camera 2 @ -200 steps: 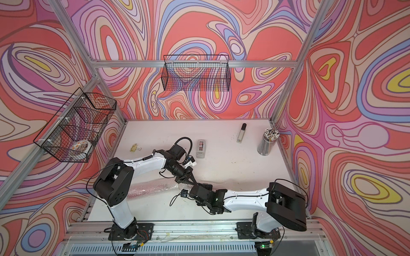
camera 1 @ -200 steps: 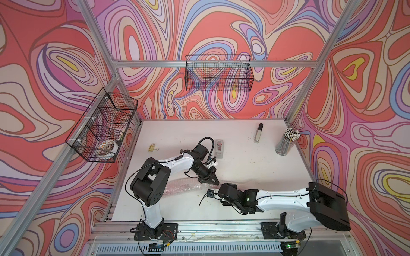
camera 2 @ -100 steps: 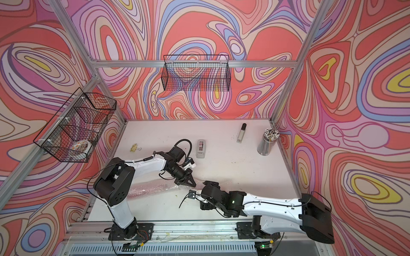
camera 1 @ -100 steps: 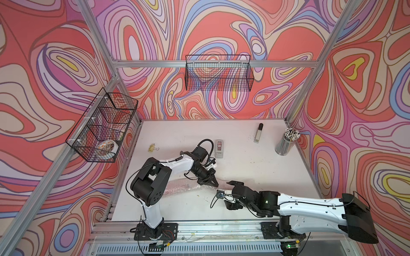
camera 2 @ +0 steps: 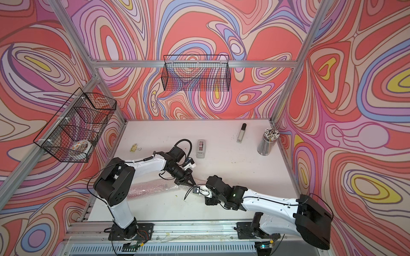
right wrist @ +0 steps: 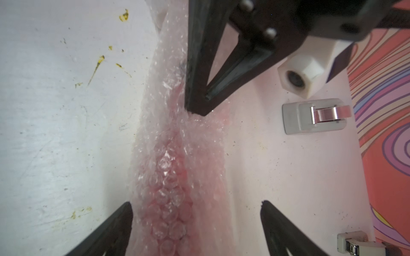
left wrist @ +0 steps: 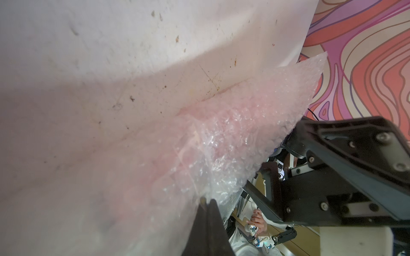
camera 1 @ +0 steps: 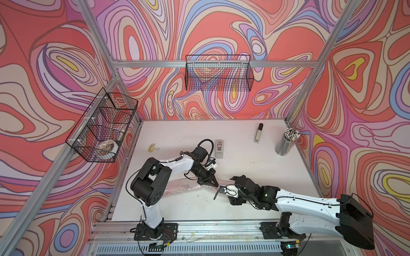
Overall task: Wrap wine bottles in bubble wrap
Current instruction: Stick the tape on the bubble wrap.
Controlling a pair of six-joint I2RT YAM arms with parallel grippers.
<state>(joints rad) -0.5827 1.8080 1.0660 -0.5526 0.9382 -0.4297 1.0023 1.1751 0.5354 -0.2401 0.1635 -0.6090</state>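
A roll of bubble wrap [camera 1: 188, 187] [camera 2: 155, 188] lies on the white table, front of centre. Pink-red shows through its bubbles [right wrist: 170, 199]; no wine bottles can be seen. My left gripper [camera 1: 213, 183] [camera 2: 190, 183] [left wrist: 208, 205] is shut, its tips down on the roll's right part [right wrist: 196, 109]. Whether film is pinched between them I cannot tell. Just right of it, my right gripper [camera 1: 231, 190] [camera 2: 208, 190] [right wrist: 197, 203] stands open. The roll's end runs between its fingers, close to one fingertip [right wrist: 128, 207] and well apart from the opposite one.
A grey tape dispenser [camera 1: 219, 148] [right wrist: 315, 116] sits behind the left gripper. Farther back right are a silver-and-black bar [camera 1: 258, 133] and a cup of pencils [camera 1: 286, 141]. A binder clip [camera 1: 153, 147] lies back left. Wire baskets [camera 1: 218, 73] [camera 1: 102, 130] hang on the walls.
My right gripper has opened wide and drawn back to the right along the roll, its arm stretching out low. The left gripper has stayed shut on the roll.
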